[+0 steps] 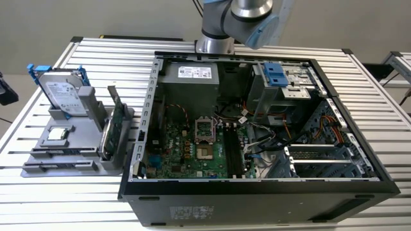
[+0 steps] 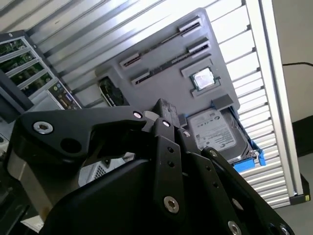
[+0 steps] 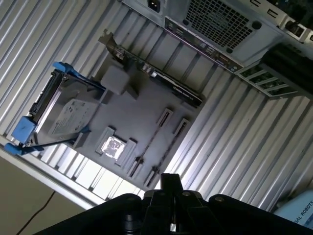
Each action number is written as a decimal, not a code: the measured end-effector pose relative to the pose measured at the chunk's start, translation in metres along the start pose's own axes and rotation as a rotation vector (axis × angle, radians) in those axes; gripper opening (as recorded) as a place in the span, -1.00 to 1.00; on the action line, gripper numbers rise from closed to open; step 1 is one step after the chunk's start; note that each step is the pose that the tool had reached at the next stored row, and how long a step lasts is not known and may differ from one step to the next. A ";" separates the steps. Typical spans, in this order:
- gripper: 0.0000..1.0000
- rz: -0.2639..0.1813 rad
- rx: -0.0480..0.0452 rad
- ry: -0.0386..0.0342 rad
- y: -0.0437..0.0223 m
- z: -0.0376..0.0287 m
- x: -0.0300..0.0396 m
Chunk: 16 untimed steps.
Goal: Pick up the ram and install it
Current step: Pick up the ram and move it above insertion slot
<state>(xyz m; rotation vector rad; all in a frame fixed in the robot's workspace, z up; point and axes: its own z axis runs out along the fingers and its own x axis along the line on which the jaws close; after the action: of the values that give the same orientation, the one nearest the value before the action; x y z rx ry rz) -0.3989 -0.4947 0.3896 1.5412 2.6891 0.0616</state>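
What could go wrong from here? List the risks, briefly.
1. The ram stands edge-on and very thin in the gray holder. A slightly off grasp may slip or miss.
2. The hard drive and green card stand tall in that same holder. The gripper could clip them on the way down.
3. Loose cables lie beside the motherboard's black slots. They might snag or block seating.
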 end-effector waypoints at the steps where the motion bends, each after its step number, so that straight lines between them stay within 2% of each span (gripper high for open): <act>1: -1.00 0.011 0.0002 -0.0006 -0.0001 0.0000 0.0000; 16: -1.00 0.181 0.0028 -0.0100 -0.0009 0.0000 0.0005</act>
<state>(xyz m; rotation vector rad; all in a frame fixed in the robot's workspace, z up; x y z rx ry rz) -0.3999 -0.4947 0.3895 1.7762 2.5360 0.0557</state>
